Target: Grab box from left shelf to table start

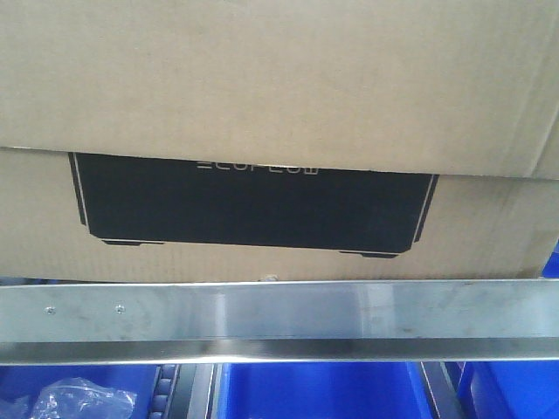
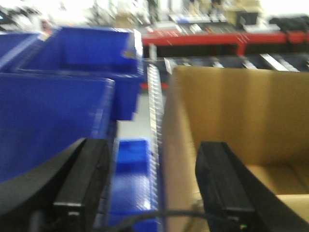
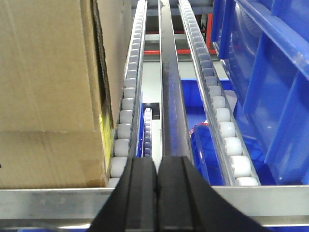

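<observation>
The left gripper (image 2: 152,193) points level with its black fingers spread wide. The box (image 2: 241,111) shows its brown wall behind one finger, a roller track (image 2: 154,111) runs between them, and blue bins (image 2: 63,111) crowd the other. The right gripper (image 3: 157,193) has its fingers pressed together on nothing and is aimed along the rollers over the front rail of the left shelf (image 3: 58,198). The box sits on those rollers just behind the rail, black panel facing front.
</observation>
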Motion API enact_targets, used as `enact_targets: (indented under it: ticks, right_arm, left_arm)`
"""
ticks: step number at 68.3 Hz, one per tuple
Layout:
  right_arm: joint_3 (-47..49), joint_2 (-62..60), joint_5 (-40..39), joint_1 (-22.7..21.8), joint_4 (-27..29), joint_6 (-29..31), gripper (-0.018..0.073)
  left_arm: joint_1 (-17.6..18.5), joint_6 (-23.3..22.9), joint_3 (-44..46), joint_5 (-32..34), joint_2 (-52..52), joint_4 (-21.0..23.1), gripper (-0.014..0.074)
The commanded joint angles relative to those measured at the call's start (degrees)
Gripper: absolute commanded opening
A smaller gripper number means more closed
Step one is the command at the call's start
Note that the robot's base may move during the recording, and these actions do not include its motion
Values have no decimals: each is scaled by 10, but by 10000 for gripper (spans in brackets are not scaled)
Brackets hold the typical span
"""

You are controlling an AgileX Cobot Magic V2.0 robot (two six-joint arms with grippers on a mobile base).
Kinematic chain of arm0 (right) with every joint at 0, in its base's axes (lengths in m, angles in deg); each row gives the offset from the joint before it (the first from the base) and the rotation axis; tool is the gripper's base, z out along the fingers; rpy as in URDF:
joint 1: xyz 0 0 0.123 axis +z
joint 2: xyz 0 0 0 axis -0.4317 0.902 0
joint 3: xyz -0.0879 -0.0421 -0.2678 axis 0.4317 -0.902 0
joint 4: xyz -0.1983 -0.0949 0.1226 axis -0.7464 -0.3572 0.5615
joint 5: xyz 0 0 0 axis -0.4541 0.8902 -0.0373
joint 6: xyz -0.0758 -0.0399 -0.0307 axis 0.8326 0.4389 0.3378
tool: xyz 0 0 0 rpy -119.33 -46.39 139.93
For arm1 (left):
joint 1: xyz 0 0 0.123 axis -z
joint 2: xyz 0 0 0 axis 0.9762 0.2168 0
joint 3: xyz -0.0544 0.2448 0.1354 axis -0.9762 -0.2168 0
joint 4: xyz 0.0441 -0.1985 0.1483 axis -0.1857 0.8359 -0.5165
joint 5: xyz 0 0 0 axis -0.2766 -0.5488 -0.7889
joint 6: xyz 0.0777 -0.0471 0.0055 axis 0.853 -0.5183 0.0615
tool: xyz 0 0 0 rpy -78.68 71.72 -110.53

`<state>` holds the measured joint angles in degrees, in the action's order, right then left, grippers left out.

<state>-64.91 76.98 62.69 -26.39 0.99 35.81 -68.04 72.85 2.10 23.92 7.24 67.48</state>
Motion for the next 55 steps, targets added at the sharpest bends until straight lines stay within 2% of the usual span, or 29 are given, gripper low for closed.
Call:
enact_targets:
  ticks: [1, 7, 10, 16, 23, 29, 40, 55]
  right_arm:
    - [-1, -3, -58, 1, -4, 1, 57]
    - [-1, -3, -58, 1, -4, 1, 57]
    - [-1, -3, -58, 1, -4, 1, 57]
    - [-1, -3, -58, 1, -4, 1, 57]
    - [-1, -3, -61, 1, -4, 1, 57]
    - [-1, -3, -66, 1, -4, 1, 57]
    - [-1, -3, -78, 1, -4, 1, 57]
    - [-1, -3, -119, 1, -4, 1, 57]
  left_arm:
    - [53, -2, 79, -30, 62, 9, 318]
    - [99, -2, 143, -105, 122, 8, 318]
    - [106, -9, 167, -130, 155, 7, 318]
    - [107, -82, 218, -163, 216, -4, 318]
    - [107, -139, 277, -204, 281, -50, 318]
    - [107, -158, 316, -243, 330, -96, 318]
    - [107, -220, 382, -330, 413, -167, 318]
    - [107, -224, 412, -357, 494, -147, 318]
